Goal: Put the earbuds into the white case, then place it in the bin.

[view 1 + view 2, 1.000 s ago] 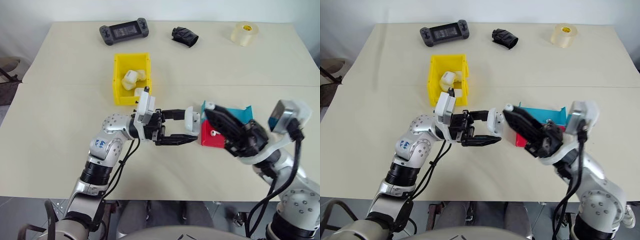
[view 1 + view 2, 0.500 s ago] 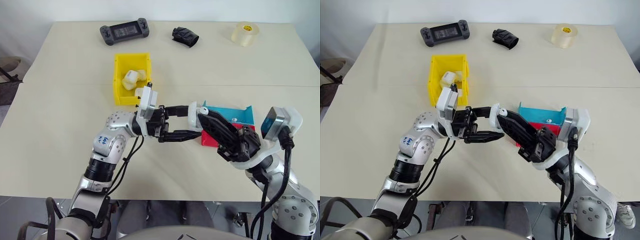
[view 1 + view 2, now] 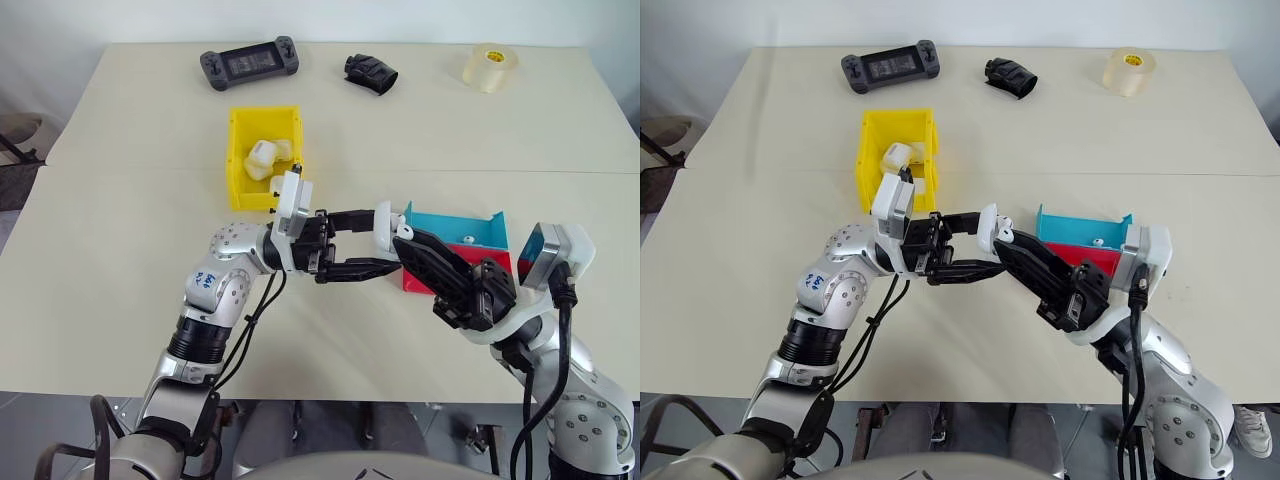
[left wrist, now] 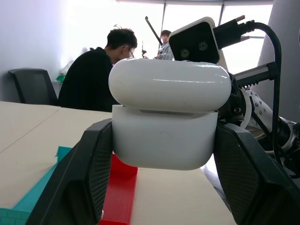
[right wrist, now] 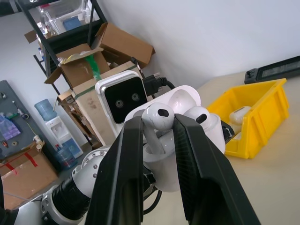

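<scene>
Earbuds were the matter in hand: one tiny glossy white wireless earbud [image 5: 157, 114] with a short stem was pinched between the nearly closed black fingers of the right gripper [image 5: 158, 123], its stem pointing down into the case. The small glossy white rounded case [image 4: 165, 126] was clamped across its lower body by the left gripper [image 4: 164, 164], held in the air above the pale table [image 3: 120, 280], its hinged lid tipped open. A second earbud [image 5: 199, 115] was already seen seated in the well beside the held one.

The relation that mattered was judged to be this: the case lay just off the tips of the right fingers, toward the robot's left, with its mouth turned toward the incoming earbud. The stem's long axis was roughly lined up with the open well, so a short push along the fingers was thought to be what remained. The right gripper was the nearer tool for the earbud; the left was the nearer to the bright yellow rectangular plastic bin [image 3: 240, 150], which stood on the table beyond the left arm, already holding other white cases [image 3: 262, 158].
</scene>
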Robot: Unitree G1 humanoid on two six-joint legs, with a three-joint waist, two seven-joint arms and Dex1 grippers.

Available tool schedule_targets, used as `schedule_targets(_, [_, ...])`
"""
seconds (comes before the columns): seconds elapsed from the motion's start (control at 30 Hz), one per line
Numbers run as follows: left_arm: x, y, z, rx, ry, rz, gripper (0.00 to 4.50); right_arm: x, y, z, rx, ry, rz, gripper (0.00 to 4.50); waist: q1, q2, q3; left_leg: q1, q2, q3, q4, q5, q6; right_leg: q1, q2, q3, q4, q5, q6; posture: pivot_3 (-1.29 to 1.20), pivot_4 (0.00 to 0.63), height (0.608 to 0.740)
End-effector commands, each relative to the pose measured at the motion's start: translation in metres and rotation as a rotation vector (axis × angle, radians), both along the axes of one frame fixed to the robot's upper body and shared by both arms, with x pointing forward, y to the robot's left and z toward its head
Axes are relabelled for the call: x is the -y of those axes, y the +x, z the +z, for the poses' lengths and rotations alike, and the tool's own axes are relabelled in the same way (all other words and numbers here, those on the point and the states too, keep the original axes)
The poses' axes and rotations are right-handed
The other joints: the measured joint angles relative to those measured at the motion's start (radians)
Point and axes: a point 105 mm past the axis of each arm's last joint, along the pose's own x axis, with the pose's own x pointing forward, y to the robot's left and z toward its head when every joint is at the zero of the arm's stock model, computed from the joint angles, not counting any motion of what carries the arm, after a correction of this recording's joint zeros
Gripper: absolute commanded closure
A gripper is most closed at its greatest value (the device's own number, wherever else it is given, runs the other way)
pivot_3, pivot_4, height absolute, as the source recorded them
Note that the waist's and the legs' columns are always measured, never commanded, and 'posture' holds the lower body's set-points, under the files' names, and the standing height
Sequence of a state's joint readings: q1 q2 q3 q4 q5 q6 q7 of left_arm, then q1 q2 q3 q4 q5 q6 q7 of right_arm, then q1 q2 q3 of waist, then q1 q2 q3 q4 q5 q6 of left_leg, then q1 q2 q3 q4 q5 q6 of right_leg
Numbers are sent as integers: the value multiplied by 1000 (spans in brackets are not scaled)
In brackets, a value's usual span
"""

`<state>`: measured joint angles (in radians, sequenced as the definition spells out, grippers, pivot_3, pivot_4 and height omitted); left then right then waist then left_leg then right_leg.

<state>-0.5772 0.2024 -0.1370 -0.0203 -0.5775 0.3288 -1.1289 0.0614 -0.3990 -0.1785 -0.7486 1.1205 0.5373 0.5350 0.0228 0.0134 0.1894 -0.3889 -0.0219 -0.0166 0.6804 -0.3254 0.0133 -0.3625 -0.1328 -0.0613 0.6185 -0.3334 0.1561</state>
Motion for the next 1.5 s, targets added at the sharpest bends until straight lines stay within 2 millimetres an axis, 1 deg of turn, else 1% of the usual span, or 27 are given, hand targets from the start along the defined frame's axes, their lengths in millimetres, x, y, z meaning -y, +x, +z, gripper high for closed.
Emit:
schedule_targets(0.03, [0,-4,16,50,-51,-13,1701,-3,-2,-11,-39,-46,20,3940,0,0,0,0,0,0,0,0,0,0,0,0,0,0,0,0,150,740])
schedule_targets(0.2, [1,-2,19,46,-60,-5,1701,-4,-4,-12,-58,-49,41,3940,1,0,0,0,0,0,0,0,0,0,0,0,0,0,0,0,150,740])
schedule_targets(0.23, [1,-2,19,47,-59,-5,1701,-5,-7,-12,-68,-49,68,3590,1,0,0,0,0,0,0,0,0,0,0,0,0,0,0,0,150,740])
schedule_targets(0.27, [1,-2,19,49,-58,-6,1701,-4,-6,-12,-52,-69,60,3187,1,0,0,0,0,0,0,0,0,0,0,0,0,0,0,0,150,740])
schedule_targets(0.3, [1,-2,19,49,-58,-7,1701,-2,-4,-11,-45,-76,43,2990,1,0,0,0,1,0,0,0,0,0,0,0,0,0,0,0,150,740])
schedule_targets(0.33, [1,-2,19,49,-58,-6,1701,-3,-6,-11,-50,-73,61,2645,1,0,0,0,1,0,0,0,0,1,0,0,-1,0,0,0,150,740])
schedule_targets(0.53, [0,-2,18,52,-54,-6,1701,3,-2,-7,-8,-104,18,586,2,-1,0,0,0,0,0,0,0,1,-1,-1,-1,0,0,0,150,740])
schedule_targets(0.57, [0,-1,17,55,-45,0,1701,7,0,-8,5,-127,-9,345,1,-1,0,0,0,0,0,0,0,1,-1,0,-1,0,0,0,150,740])
schedule_targets(0.6, [0,0,15,64,-27,13,1701,10,-1,-9,11,-150,-16,12,1,-1,0,0,0,0,0,0,0,1,0,-1,-1,0,0,0,150,740])
schedule_targets(0.67, [-1,3,10,88,13,41,1701,18,-2,-12,10,-190,-37,12,2,-1,0,0,0,0,0,0,0,1,0,-1,-1,0,0,0,150,740])
schedule_targets(0.73, [-3,10,1,150,94,101,1701,34,-3,-16,4,-241,-75,12,4,-1,0,0,0,0,0,0,0,1,0,-1,-1,0,0,0,150,740])
schedule_targets(0.8, [-6,19,-5,175,162,165,1701,48,-2,-19,-10,-275,-113,12,4,-1,0,0,-1,0,0,0,0,2,0,-1,-3,0,0,0,150,740])
schedule_targets(0.87, [-8,23,-8,224,213,202,1701,53,-1,-21,-17,-307,-120,12,3,-1,1,0,-1,0,0,0,0,2,0,-1,-3,0,0,0,150,740])
schedule_targets(0.93, [-11,30,-20,306,342,238,1701,56,1,-22,19,-389,-125,385,3,-1,1,0,-1,0,0,0,0,2,0,-1,-3,0,0,0,150,740])
schedule_targets(0.97, [-13,33,-25,320,395,248,1701,56,4,-21,34,-419,-128,630,3,-1,1,0,-1,0,0,0,0,2,1,-1,-2,0,0,0,150,740])
schedule_targets(1.03, [-16,37,-31,355,471,259,1701,51,8,-17,68,-455,-113,1303,1,-1,1,0,-1,1,0,0,0,2,1,-1,-2,0,0,0,150,740])
schedule_targets(1.07, [-16,37,-36,368,519,243,1701,43,10,-13,86,-460,-90,1589,0,-1,1,0,-1,1,0,0,0,2,1,-1,-3,0,0,0,150,740])
schedule_targets(1.1, [-17,36,-39,381,555,228,1701,37,11,-9,111,-470,-78,2027,-1,-1,1,0,-1,1,0,0,0,1,1,-1,-2,0,0,0,150,740])
schedule_targets(1.17, [-18,34,-46,397,607,189,1701,27,14,-5,128,-463,-59,2647,1,-1,1,0,0,1,0,0,0,1,1,-1,-2,0,0,0,150,740])
schedule_targets(1.27, [-17,29,-50,408,631,160,1701,7,18,-3,168,-479,-14,3683,3,-2,1,-1,0,-1,0,0,0,1,0,-2,-2,0,0,0,150,740])
schedule_targets(1.33, [-16,28,-50,408,625,155,1701,-1,23,-5,174,-491,-17,4403,4,-2,1,-1,0,-1,0,0,0,1,-1,-2,-3,0,0,0,150,740])
schedule_targets(1.37, [-15,27,-49,406,620,155,1701,-6,27,-9,170,-503,-11,4473,4,-2,1,-1,0,-1,0,0,0,1,-1,-2,-2,0,0,0,150,740])
schedule_targets(1.43, [-13,26,-47,403,611,157,1701,-16,31,-22,149,-548,23,4473,3,-2,1,-2,0,-1,0,0,0,1,-1,-2,-2,0,0,0,150,740])
schedule_targets(1.5, [-12,22,-44,398,591,138,1701,-21,36,-27,134,-557,21,4473,3,-2,1,-2,-1,-1,0,0,0,0,0,-3,-2,0,0,0,150,740])
